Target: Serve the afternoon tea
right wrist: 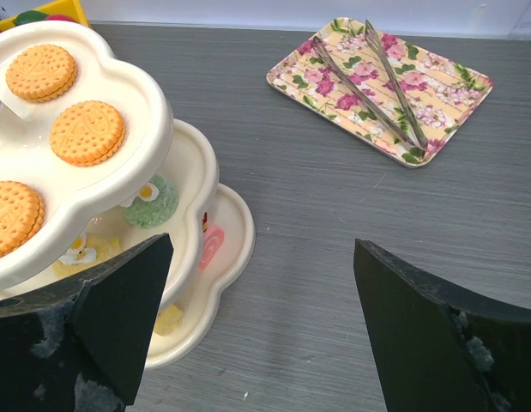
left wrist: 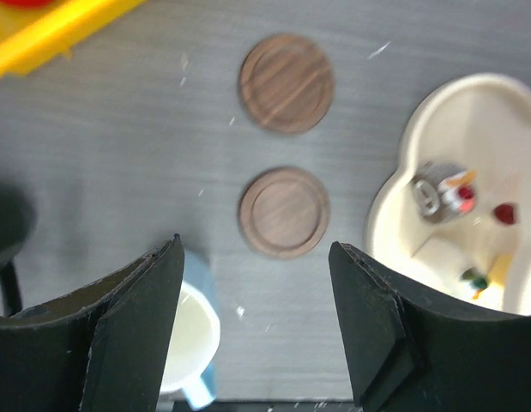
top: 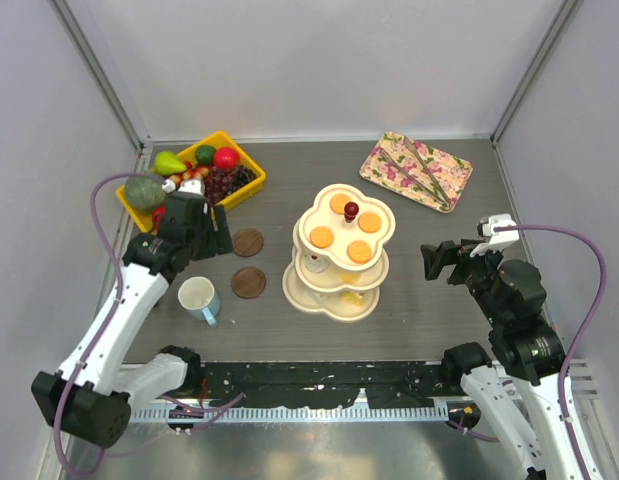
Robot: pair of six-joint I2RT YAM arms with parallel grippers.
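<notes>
Mug grasping is the likely next step. The pale blue mug (top: 199, 298) stands upright on the bench (top: 429, 280), mouth up, just to the near left of the left jaws. These hang spread and empty over the nearer round, ridged wooden coaster (left wrist: 284, 212). The left arm is much closer. The glossy cream clover stand (right wrist: 149, 103), topped with biscuits (right wrist: 87, 131), sits mid-bench before the right jaws, which are also released.
</notes>
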